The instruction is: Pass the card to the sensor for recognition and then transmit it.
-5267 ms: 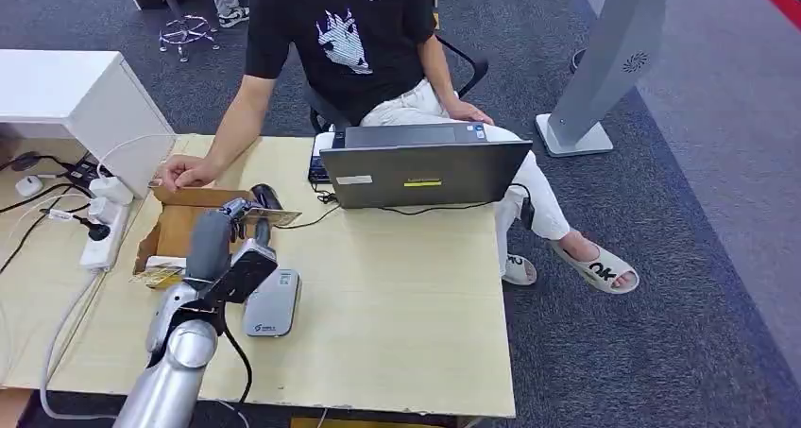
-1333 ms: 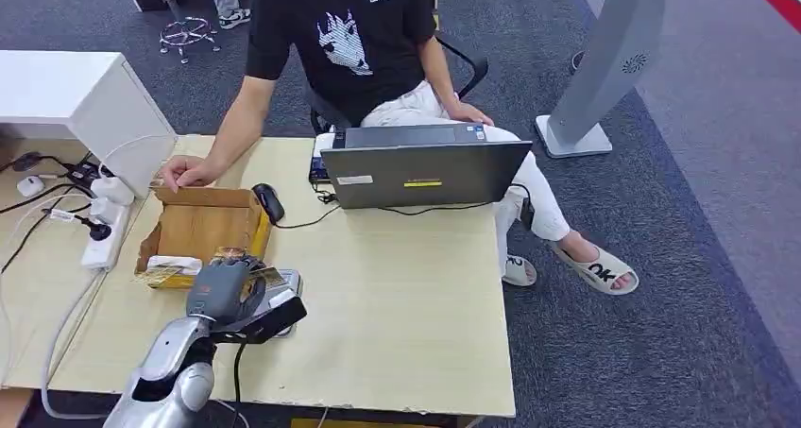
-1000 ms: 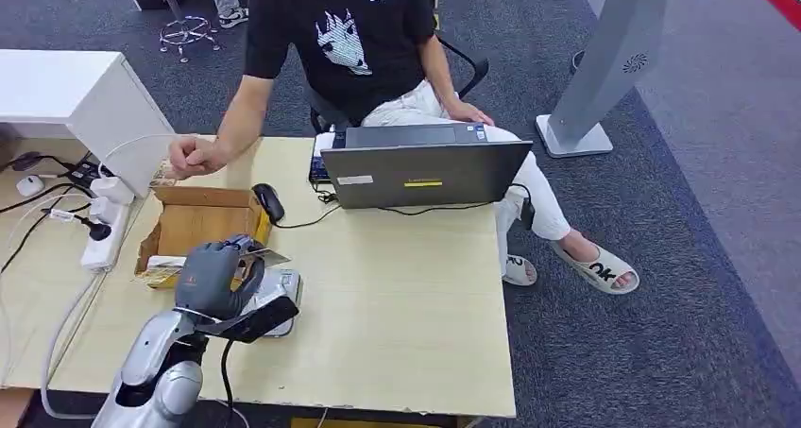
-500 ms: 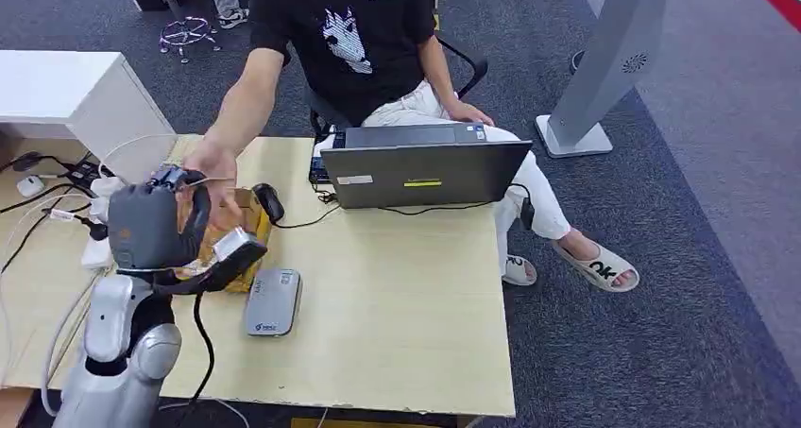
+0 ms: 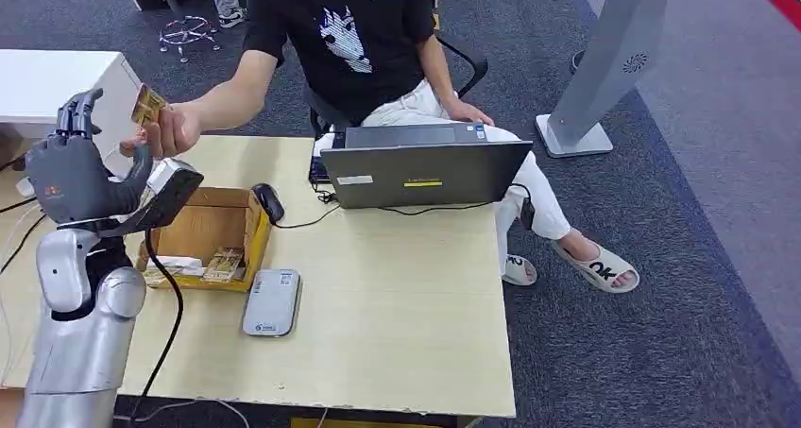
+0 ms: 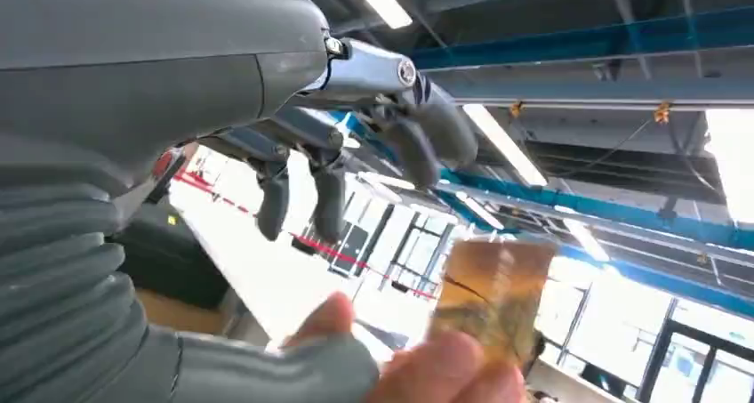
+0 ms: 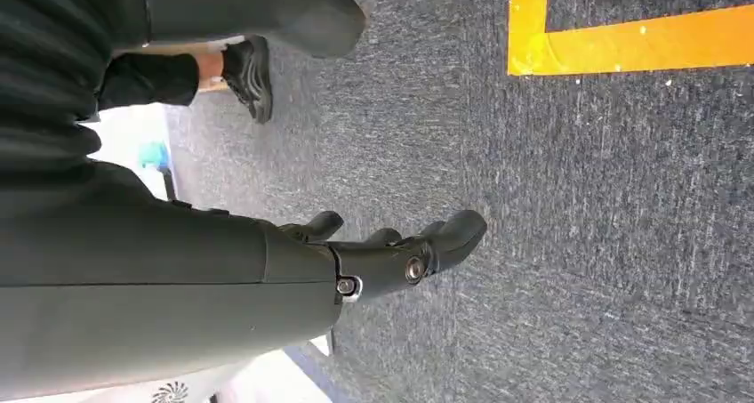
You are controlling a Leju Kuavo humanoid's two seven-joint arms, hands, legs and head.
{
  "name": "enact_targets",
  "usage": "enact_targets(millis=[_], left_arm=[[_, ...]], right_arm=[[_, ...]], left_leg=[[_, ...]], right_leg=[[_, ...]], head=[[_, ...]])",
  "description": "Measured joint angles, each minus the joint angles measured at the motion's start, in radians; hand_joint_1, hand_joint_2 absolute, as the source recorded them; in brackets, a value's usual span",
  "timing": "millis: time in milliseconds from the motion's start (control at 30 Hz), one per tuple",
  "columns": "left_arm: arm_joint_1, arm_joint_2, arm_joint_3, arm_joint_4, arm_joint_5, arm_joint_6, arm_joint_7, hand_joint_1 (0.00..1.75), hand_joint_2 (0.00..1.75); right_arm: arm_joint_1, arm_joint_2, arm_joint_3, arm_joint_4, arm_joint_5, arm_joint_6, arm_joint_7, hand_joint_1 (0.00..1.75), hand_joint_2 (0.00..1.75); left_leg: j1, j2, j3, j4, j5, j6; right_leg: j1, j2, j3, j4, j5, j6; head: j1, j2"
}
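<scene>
One card in person's hand; left hand apparently empty.

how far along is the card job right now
Nearly finished, by the look of it. The card is pinched in the person's hand, raised beside the robot's left hand, whose fingers are spread and holding nothing. The sensor lies bare on the table. What looks left is lowering the left arm.

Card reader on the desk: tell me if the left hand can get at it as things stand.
Probably yes. The card reader lies flat and uncovered beside the cardboard box, nothing on it. The left hand is raised above the desk, open and empty, beside the person's hand holding the card.
</scene>
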Motion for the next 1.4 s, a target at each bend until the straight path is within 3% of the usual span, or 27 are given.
enact_targets(millis=[233,367,467,667,767,900,1067,1200,1400], left_arm=[[0.019,-0.001,0.037,0.018,0.054,0.001,-0.041,0.00,1.75],[0.060,-0.006,0.053,0.011,0.145,-0.003,-0.098,0.00,1.75],[0.104,-0.016,0.057,-0.020,0.235,-0.002,-0.167,0.00,1.75],[0.240,-0.063,0.058,-0.173,0.413,0.021,-0.340,0.00,1.75],[0.338,-0.080,0.040,-0.269,0.385,0.030,-0.387,0.00,1.75],[0.452,-0.088,-0.014,-0.366,0.244,0.070,-0.376,0.00,1.75],[0.535,-0.087,-0.071,-0.432,0.155,0.102,-0.332,0.00,1.75],[0.563,-0.085,-0.088,-0.459,0.138,0.108,-0.328,0.00,1.75],[0.597,-0.070,-0.098,-0.477,0.033,0.123,-0.254,0.00,1.75]], right_arm=[[0.000,0.000,0.001,0.000,-0.005,-0.003,0.008,0.00,1.75],[0.000,0.000,0.001,0.000,-0.010,-0.003,0.005,0.00,1.75],[0.000,0.000,0.001,0.000,-0.011,-0.005,-0.001,0.00,1.75],[0.000,0.000,0.001,0.000,-0.030,-0.008,-0.012,0.00,1.75],[0.002,0.000,0.000,0.000,-0.042,-0.010,-0.012,0.00,1.75],[0.004,0.000,-0.002,0.000,-0.052,-0.011,-0.012,0.00,1.75],[0.006,0.000,-0.008,0.000,-0.063,-0.016,-0.014,0.00,1.75],[0.006,0.000,-0.009,0.000,-0.065,-0.019,-0.016,0.00,1.75],[0.006,0.002,-0.015,0.000,-0.076,-0.019,-0.024,0.00,1.75]], left_leg=[[0.000,0.000,0.000,0.000,0.000,0.000],[0.000,0.000,0.000,0.000,0.000,0.000],[0.000,0.000,0.000,0.000,0.000,0.000],[0.000,0.001,0.000,0.000,-0.001,0.001],[0.000,0.001,0.000,0.000,-0.002,0.001],[0.000,0.001,0.000,0.000,-0.002,0.001],[0.000,0.001,0.000,0.000,-0.002,0.001],[0.000,0.001,0.000,0.000,-0.002,0.001],[0.000,0.000,0.000,0.000,-0.002,0.001]], right_leg=[[0.000,0.000,0.000,0.000,0.000,0.000],[0.000,0.000,0.000,0.000,0.000,0.000],[0.000,0.000,0.000,0.000,0.000,0.000],[0.000,0.000,0.000,-0.001,-0.001,0.000],[0.000,0.001,0.000,-0.001,-0.001,0.001],[0.000,0.001,-0.001,-0.001,-0.001,0.001],[0.000,0.001,0.000,-0.001,-0.001,0.001],[0.000,0.000,0.000,-0.001,-0.001,0.001],[0.000,0.000,0.000,-0.001,-0.001,0.001]], head=[[0.000,0.000],[0.000,0.000],[0.000,0.000],[0.000,0.000],[0.000,0.000],[0.000,0.000],[0.000,0.000],[0.000,0.000],[0.000,0.000]])
